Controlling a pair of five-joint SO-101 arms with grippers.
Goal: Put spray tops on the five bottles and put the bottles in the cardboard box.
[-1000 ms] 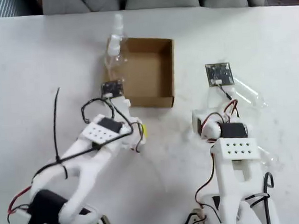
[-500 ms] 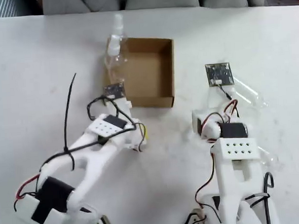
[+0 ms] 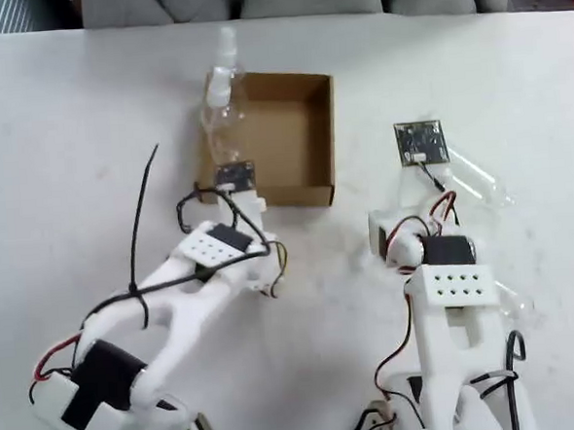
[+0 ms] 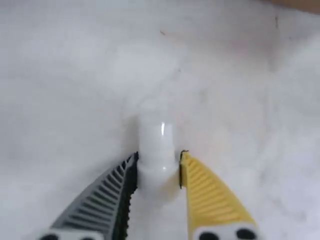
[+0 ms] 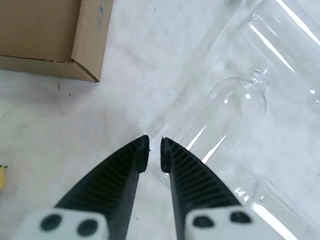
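White tabletop (image 4: 75,60): left hand (image 4: 157,159) clamps spray top (image 4: 156,137) pointing straight ahead; right hand (image 5: 151,147) nearly closed, empty.

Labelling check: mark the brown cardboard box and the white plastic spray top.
Brown cardboard box (image 3: 287,142), high view, bare inner floor.
White plastic spray top (image 4: 156,147), left wrist view, its gripped neck.

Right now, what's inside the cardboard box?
Mostly bare floor in the cardboard box. Two clear bottles with spray tops sit at its left wall; inside or just outside, I cannot tell. The left arm's wrist covers the near-left corner.
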